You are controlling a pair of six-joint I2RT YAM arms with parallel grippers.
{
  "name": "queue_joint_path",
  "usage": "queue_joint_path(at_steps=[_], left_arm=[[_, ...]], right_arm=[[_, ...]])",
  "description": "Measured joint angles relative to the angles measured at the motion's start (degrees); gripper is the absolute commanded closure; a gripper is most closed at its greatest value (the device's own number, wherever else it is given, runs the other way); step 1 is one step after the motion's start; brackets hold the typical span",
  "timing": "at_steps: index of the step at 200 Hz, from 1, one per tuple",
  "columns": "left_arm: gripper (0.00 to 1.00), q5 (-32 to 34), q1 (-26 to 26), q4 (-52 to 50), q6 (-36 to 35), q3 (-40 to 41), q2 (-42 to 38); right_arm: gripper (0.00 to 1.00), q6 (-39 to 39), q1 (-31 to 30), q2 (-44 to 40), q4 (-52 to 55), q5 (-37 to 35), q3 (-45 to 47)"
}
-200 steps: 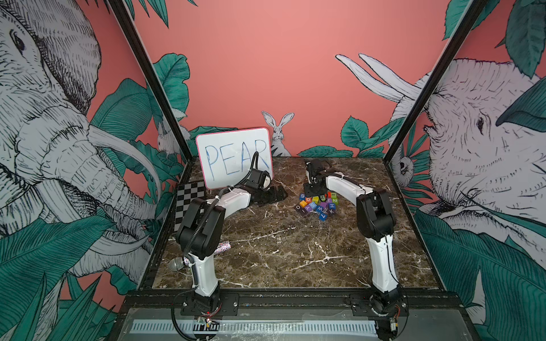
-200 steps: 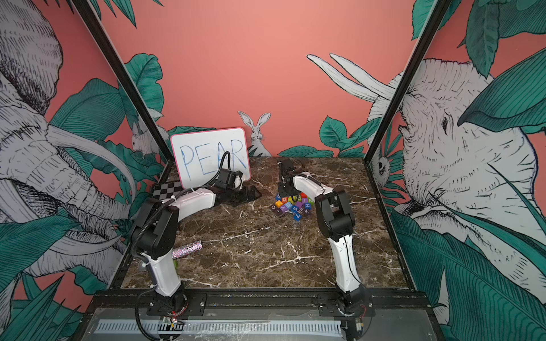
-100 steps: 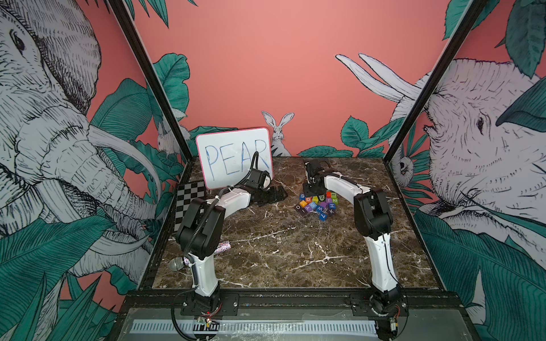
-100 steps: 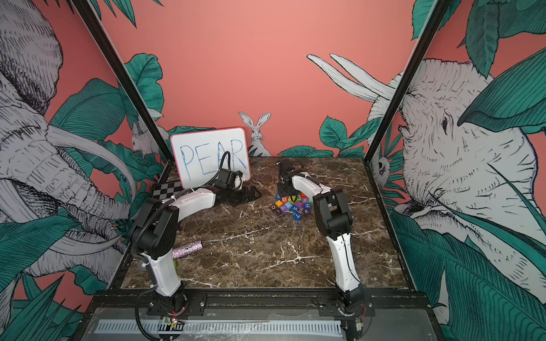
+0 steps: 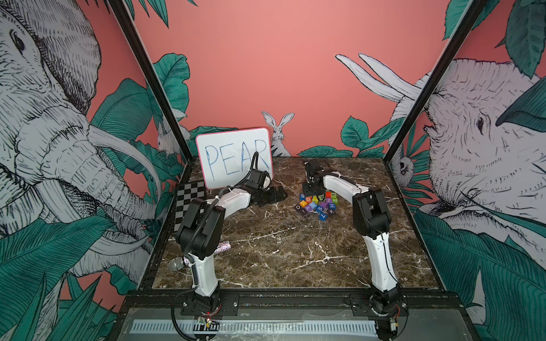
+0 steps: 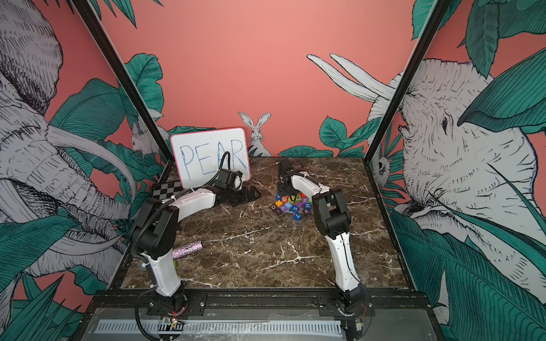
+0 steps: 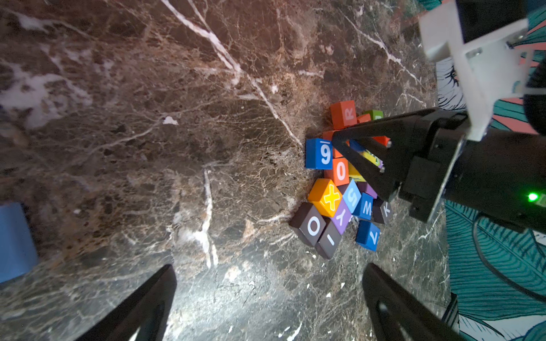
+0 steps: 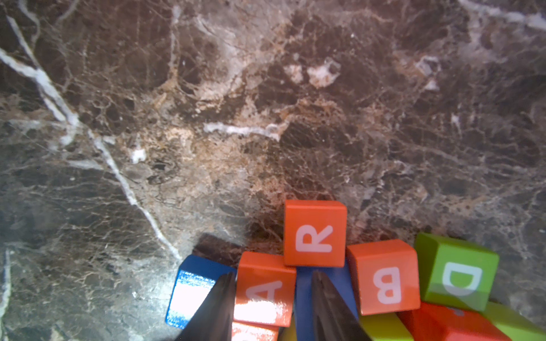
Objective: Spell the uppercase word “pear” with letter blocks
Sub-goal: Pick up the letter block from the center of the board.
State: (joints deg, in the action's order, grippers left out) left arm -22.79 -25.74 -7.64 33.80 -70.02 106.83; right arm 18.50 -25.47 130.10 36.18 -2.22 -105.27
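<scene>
Right claw [image 5: 315,195] at letter blocks [image 5: 318,205]

From my seat the tabletop [image 5: 280,251] reads as dark brown marble with white veins. The R block [image 8: 314,233] is red-orange, the A block [image 8: 266,289] and B block [image 8: 384,277] orange, the D block [image 8: 458,271] green, all lettered white. The 9 block [image 7: 319,153] is blue, the O block [image 7: 308,226] dark brown. I see the whiteboard [image 5: 233,159] white, pink-rimmed, blue-lettered, and the checkerboard [image 5: 189,206] black and white
</scene>
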Motion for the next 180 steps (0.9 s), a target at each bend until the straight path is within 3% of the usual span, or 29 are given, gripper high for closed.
queue_joint_path(at_steps=[89,180], left_arm=[[0.01,0.3,0.0,0.0,0.0,0.9,0.0],[0.01,0.8,0.0,0.0,0.0,1.3,0.0]], right_arm=[[0.59,1.7,0.0,0.0,1.0,-0.2,0.0],[0.53,2.8,0.0,2.1,3.3,1.2,-3.3]])
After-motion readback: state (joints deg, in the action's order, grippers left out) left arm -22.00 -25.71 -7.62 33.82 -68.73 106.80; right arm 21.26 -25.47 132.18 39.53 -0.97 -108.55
